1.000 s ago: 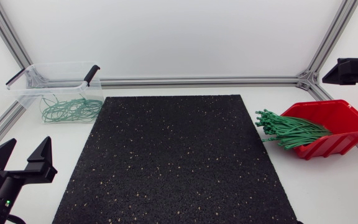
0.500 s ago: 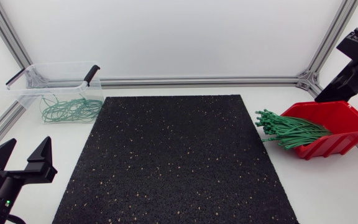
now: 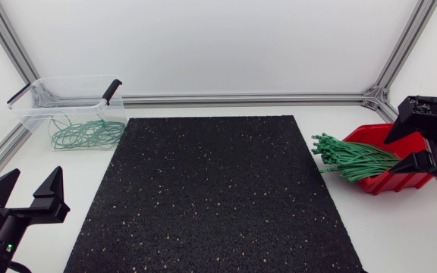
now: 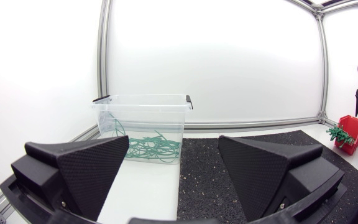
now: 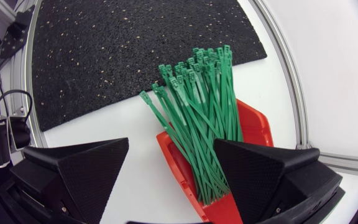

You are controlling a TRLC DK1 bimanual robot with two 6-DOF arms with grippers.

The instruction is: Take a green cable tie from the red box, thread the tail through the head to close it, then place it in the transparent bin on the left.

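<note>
The red box point(image 3: 397, 182) lies tipped on the table's right side, and a bundle of green cable ties point(image 3: 351, 158) spills out of it toward the mat. My right gripper point(image 3: 402, 156) hangs open just above the box. In the right wrist view the ties point(image 5: 197, 106) and the box point(image 5: 253, 127) lie below and ahead of its open fingers point(image 5: 171, 144), untouched. The transparent bin point(image 3: 70, 110) stands at the far left with looped green ties point(image 3: 86, 134) inside. My left gripper point(image 3: 23, 199) is open and empty near the front left corner, facing the bin point(image 4: 143, 118).
A black speckled mat point(image 3: 215, 193) covers the middle of the table. Aluminium frame rails point(image 3: 241, 98) run along the back and side edges. The bin has black clip handles point(image 3: 111, 91).
My right arm came down from the upper right edge and now hovers over the red box with its gripper turned toward the ties. The left arm has not moved.
</note>
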